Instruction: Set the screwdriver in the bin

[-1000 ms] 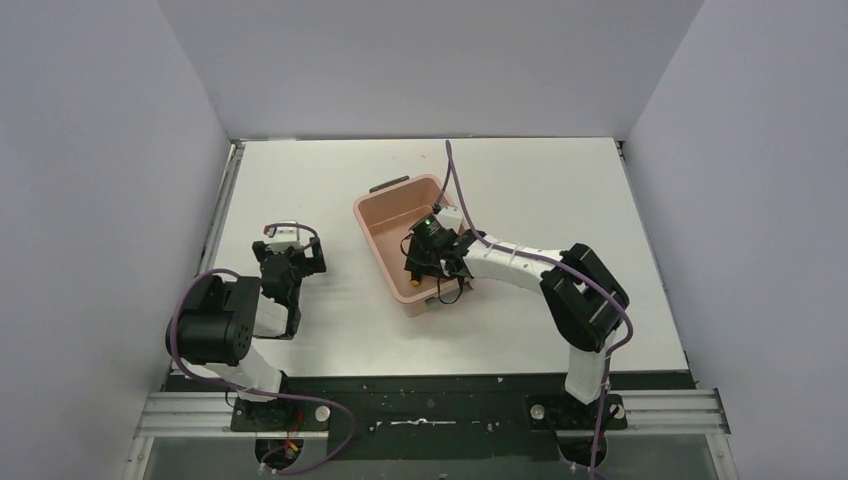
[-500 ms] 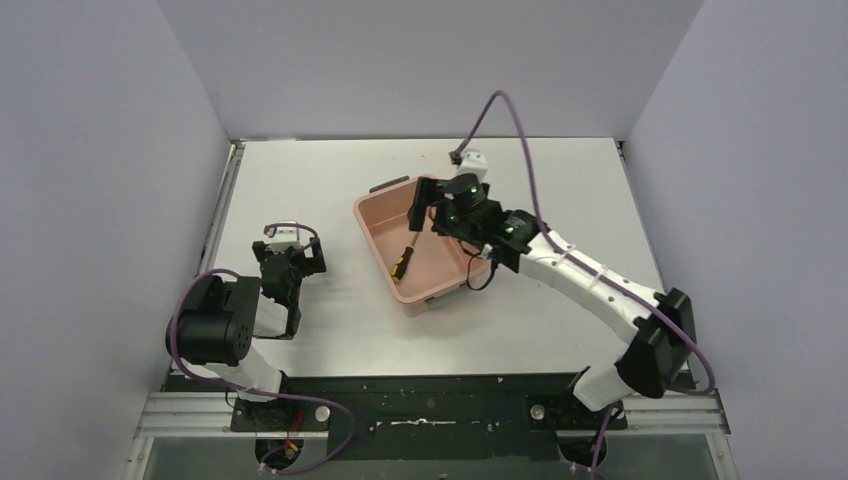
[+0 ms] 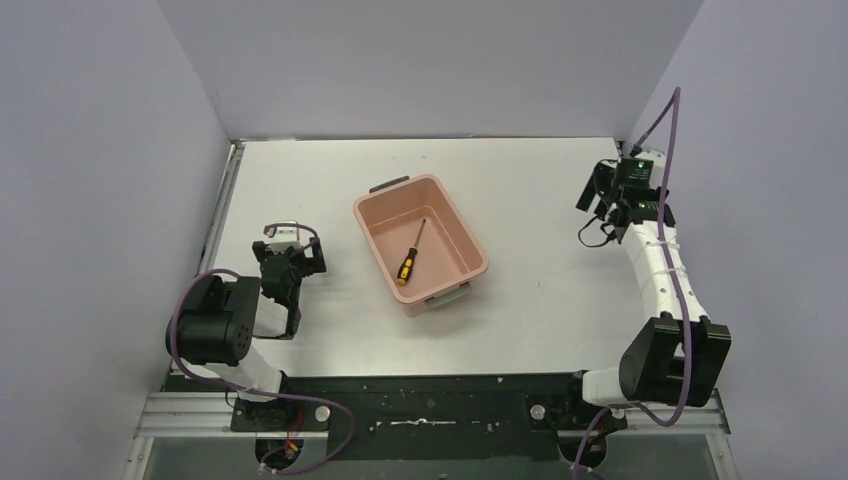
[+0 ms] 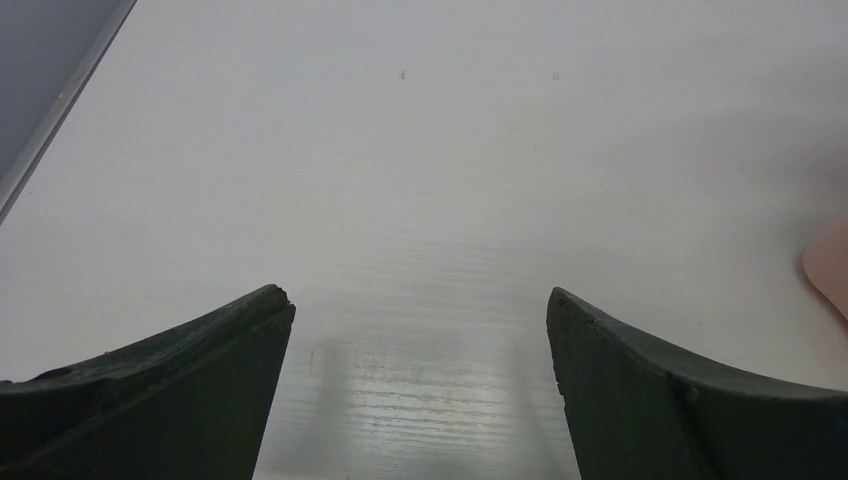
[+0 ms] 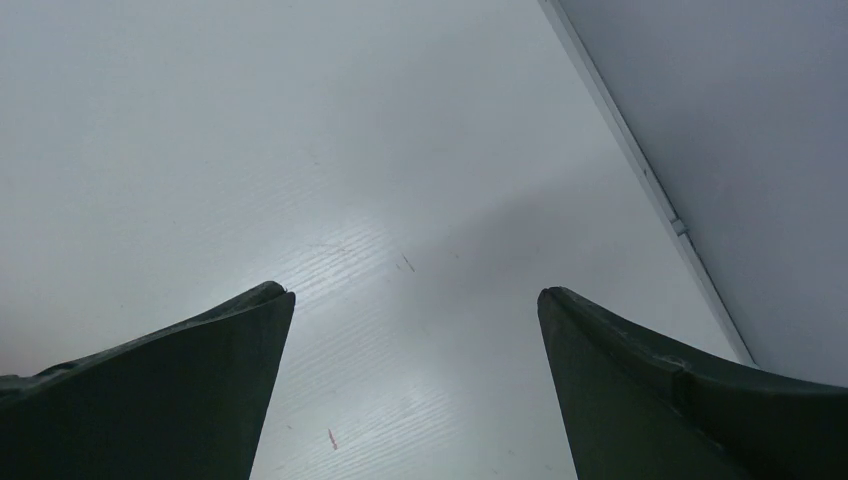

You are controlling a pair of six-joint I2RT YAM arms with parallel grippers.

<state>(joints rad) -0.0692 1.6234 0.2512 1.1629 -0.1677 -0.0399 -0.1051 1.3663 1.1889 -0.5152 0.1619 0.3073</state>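
The screwdriver [image 3: 409, 254], slim with a yellow-orange and black handle, lies flat on the floor of the salmon-pink bin [image 3: 372, 236] in the middle of the table. No gripper touches it. My right gripper [image 3: 598, 198] hangs open over bare table far to the right of the bin, close to the right wall; its wrist view shows my right gripper [image 5: 412, 295] with nothing between its dark fingers. My left gripper [image 3: 290, 256] rests open to the left of the bin, and its wrist view shows my left gripper [image 4: 418, 295] empty, with a pink corner of the bin [image 4: 832, 268] at the right edge.
Grey walls close the table on three sides. A wall joint strip [image 5: 640, 170] runs near my right gripper. The table's left edge rail [image 4: 60, 105] shows in the left wrist view. The arm bases sit on a black bar [image 3: 420, 395] at the near edge.
My right gripper opened and left the screwdriver in the bin, then swung up and far to the right, away from the bin. The left arm has not moved.
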